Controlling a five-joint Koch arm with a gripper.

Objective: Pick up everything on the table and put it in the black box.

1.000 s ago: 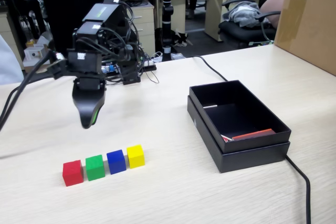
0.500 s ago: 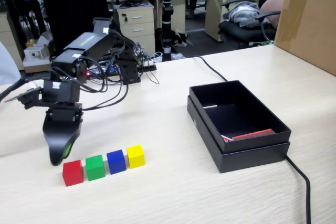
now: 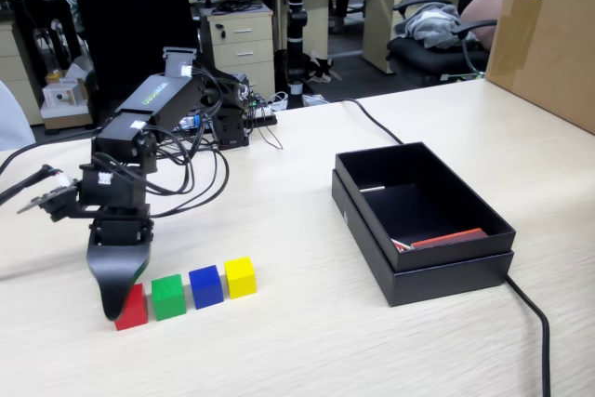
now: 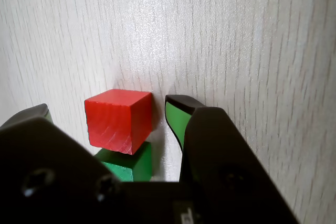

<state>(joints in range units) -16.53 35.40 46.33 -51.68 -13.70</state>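
Four small cubes stand in a row at the table's [image 3: 307,341] front left: red [image 3: 135,311], green [image 3: 168,297], blue [image 3: 205,286], yellow [image 3: 240,277]. My black gripper [image 3: 118,304] points down over the red cube and hides part of it. In the wrist view the gripper [image 4: 110,106] is open, with the red cube [image 4: 118,121] between its green-lined fingers [image 4: 176,119]; a small gap shows on each side. The green cube [image 4: 128,163] lies just beside the red one. The black box [image 3: 446,276] sits to the right, nested in its lid.
A flat red strip [image 3: 449,238] lies inside the box. A big brown carton [image 3: 548,34] stands at the far right. A black cable [image 3: 532,318] runs past the box to the front edge. Loose wires [image 3: 200,169] trail behind the arm.
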